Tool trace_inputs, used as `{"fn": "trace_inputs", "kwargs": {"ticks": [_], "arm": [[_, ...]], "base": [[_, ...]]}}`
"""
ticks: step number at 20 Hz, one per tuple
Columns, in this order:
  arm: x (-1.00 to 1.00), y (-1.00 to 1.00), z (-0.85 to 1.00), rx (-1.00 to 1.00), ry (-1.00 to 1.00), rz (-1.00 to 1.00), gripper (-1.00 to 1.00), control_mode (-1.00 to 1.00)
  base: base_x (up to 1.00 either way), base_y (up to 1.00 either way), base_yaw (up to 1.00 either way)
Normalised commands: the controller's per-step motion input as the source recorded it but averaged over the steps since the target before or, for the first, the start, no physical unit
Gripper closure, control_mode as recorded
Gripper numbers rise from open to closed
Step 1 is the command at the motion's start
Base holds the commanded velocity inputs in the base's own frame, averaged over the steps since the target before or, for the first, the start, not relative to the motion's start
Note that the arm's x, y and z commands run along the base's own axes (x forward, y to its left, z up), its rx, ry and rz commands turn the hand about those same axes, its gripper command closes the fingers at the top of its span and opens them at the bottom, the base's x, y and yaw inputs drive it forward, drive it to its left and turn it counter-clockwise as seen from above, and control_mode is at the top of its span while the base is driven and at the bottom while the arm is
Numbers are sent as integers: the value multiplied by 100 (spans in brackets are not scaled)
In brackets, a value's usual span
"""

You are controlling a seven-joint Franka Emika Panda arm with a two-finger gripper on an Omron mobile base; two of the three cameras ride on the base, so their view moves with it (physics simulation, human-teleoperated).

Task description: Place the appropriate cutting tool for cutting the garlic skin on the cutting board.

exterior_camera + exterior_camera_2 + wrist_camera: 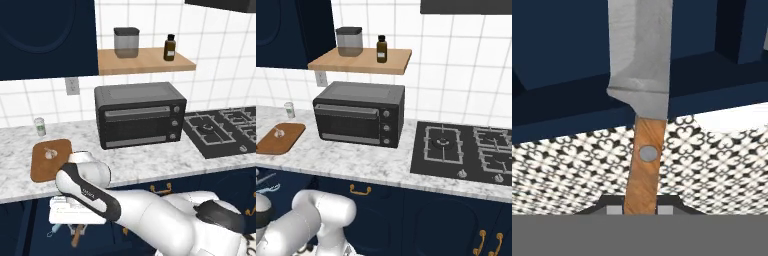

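Note:
In the hand view the knife (643,165) stands close up, its brown wooden handle rising from between my fingertips and its grey blade reaching to the top edge. My gripper (639,210) is shut on the handle's end. From the left base camera my arm bends down below the counter front, and the brown handle (77,236) pokes out under the hand. The brown cutting board (44,167) lies at the counter's left end with the small whitish garlic (50,153) on its far part. The right base view shows the board (287,138) and garlic (277,133) at far left.
A black toaster oven (141,121) stands right of the board, then the stove top (225,131). A small cup (40,126) sits behind the board. Below the counter edge an open drawer (267,183) holds a light blue thing. Dark blue cabinet fronts surround the hand.

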Motion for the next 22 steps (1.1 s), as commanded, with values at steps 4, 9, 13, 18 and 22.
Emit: {"fn": "trace_inputs", "kwargs": {"ticks": [4,9,13,18,22], "arm": [[0,-11,100,0,0,0,100,-100],[47,-29,84,-3,-1,-1,100,-100],[90,-28,26,-15,-6,0,100,-100],[75,-11,1,-19,-11,0,100,-100],[56,5,-7,-13,-21,5,100,-100]], "base": [[0,0,0],[0,0,0],[0,0,0],[0,0,0],[0,0,0]]}}
